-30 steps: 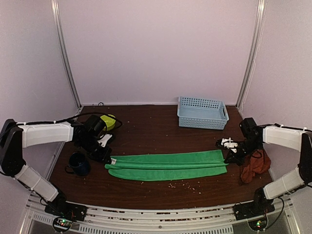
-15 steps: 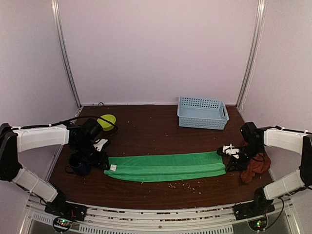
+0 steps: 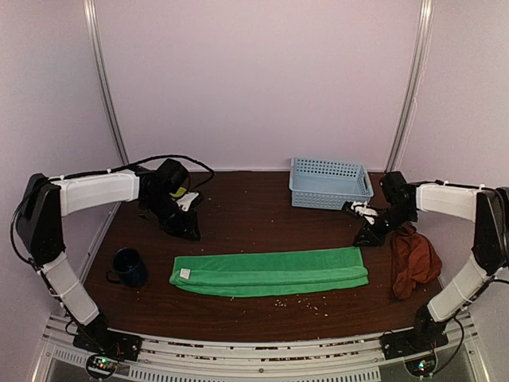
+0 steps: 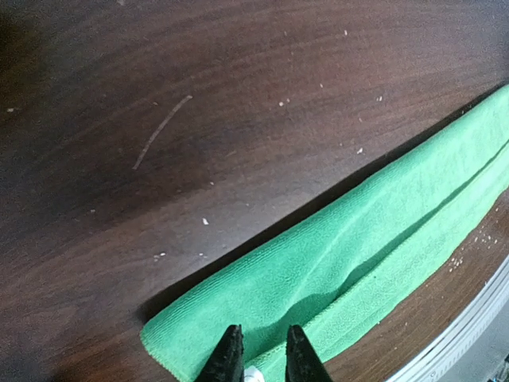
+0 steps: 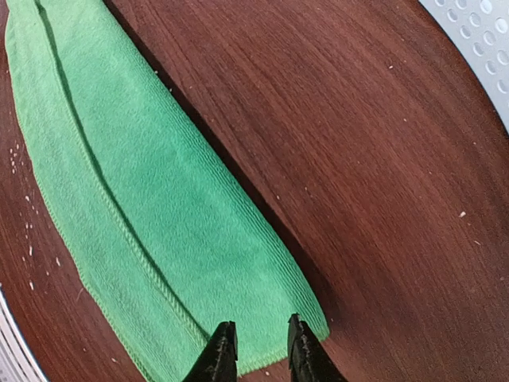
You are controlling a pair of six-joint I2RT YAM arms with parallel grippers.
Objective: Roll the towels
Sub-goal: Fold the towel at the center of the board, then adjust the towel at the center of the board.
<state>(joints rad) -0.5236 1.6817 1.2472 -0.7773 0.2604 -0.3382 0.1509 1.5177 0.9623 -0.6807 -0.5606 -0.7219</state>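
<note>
**Green towel folded into a strip, no roll started yet**

The left end effector point(image 4: 262, 330) has its fingers a little spread, and nothing is between them. It hangs over the worktop point(image 3: 246, 215) near the left end of the green towel point(image 3: 270, 270), on the far side of it, and does not seem to touch the cloth. The right end effector point(image 5: 260, 322) is the same: a narrow gap between the fingers and nothing pinched. It hangs by the far right corner of the same towel.

The green towel lies flat in the near half of the worktop, along the near edge. It is folded lengthwise into a long, narrow strip with quite straight edges, and a small white label shows at its left end. Neither end is turned over, so the rolling itself is not begun.

The red towel point(image 3: 413, 267) is a crumpled heap at the right edge of the worktop, just beside the right arm. It is not spread, not folded and not rolled.

A blue basket point(image 3: 330, 183) stands toward the far right corner, apart from both towels. A dark mug point(image 3: 127, 267) stands near the left edge.

In my judgement the task is at an early stage. The strip still needs its far long edge folded over before it is rolled from one end. After that, the red towel needs all the steps.
</note>
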